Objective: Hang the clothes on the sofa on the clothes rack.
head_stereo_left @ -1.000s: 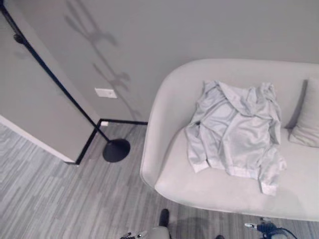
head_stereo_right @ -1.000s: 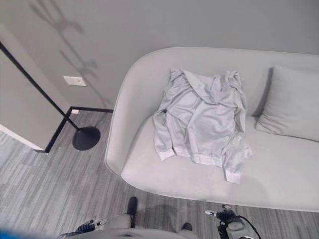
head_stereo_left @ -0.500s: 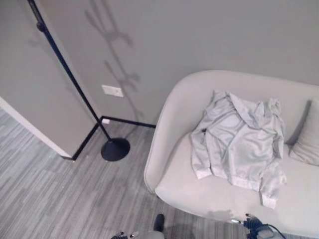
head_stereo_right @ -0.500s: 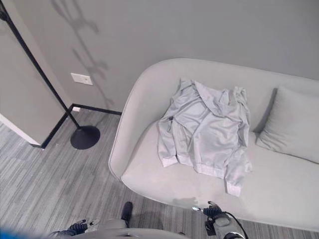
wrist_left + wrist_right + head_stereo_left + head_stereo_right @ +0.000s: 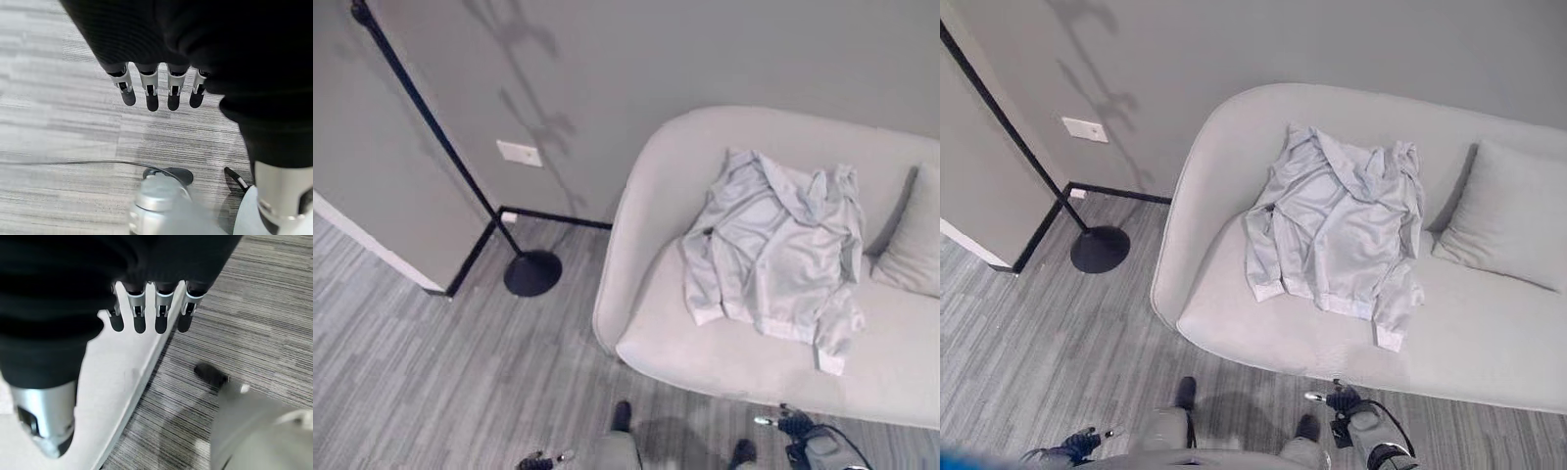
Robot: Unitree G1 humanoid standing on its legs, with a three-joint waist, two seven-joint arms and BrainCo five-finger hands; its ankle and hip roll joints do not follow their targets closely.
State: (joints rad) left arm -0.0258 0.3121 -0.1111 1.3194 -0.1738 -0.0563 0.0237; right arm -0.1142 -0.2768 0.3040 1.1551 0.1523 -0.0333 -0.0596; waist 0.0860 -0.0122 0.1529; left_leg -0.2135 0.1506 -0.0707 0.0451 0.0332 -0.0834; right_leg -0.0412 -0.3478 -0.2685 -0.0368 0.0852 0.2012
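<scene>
Well, a light grey jacket (image 5: 1337, 230) lies spread out flat on the seat of a pale, rounded sofa (image 5: 1234, 333), toward its left end, with its top part resting up against the sofa's back. A grey pillow (image 5: 1503, 220) leans at the right end, just beside the jacket. To the left of the sofa stands the clothes rack (image 5: 426, 122), a thin black pole on a round black base (image 5: 531, 273) that sits on the striped grey floor (image 5: 421, 372) near the wall (image 5: 705, 49). A small white wall plate (image 5: 519, 153) is on the wall behind the pole. The left hand (image 5: 156, 90) hangs low over the floor with its fingers straight and nothing in it. The right hand (image 5: 146, 313) hangs by the near edge of the sofa, fingers straight too, and it holds nothing.
</scene>
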